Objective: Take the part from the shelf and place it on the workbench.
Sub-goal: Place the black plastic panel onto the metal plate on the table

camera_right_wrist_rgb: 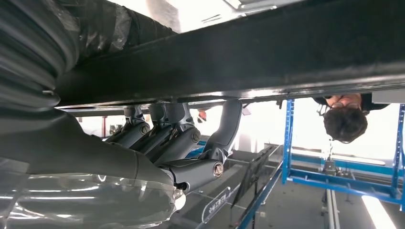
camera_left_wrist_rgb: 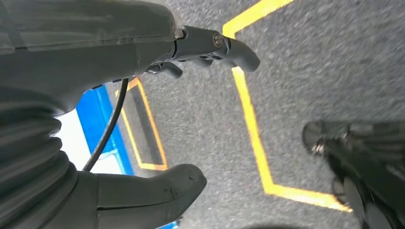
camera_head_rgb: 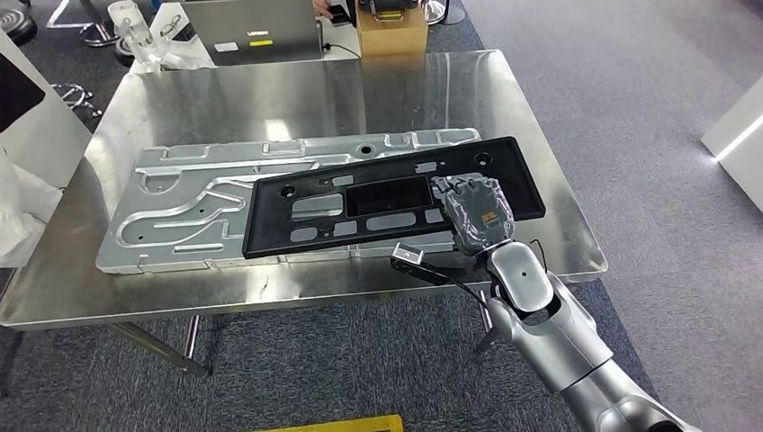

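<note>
While the right hand (camera_head_rgb: 477, 211) grips the near right edge of the flat black rectangular panel (camera_head_rgb: 396, 193), fingers on top, that cut-out part is held at centre frame above a ribbed silver aluminium plate (camera_head_rgb: 180, 202) on the shiny steel workbench (camera_head_rgb: 270, 99). At the upper edge, a grey laptop (camera_head_rgb: 256, 27) reads "Lenovo" beside a brown cardboard box (camera_head_rgb: 393, 36). Over grey carpet with yellow tape lines (camera_left_wrist_rgb: 253, 129), the left hand (camera_left_wrist_rgb: 157, 114) hangs empty, fingers apart.

Head camera high, wrist cameras close

The head view looks down on the workbench (camera_head_rgb: 270, 297); the right wrist view shares its black part (camera_right_wrist_rgb: 267, 52), the left faces floor.
</note>
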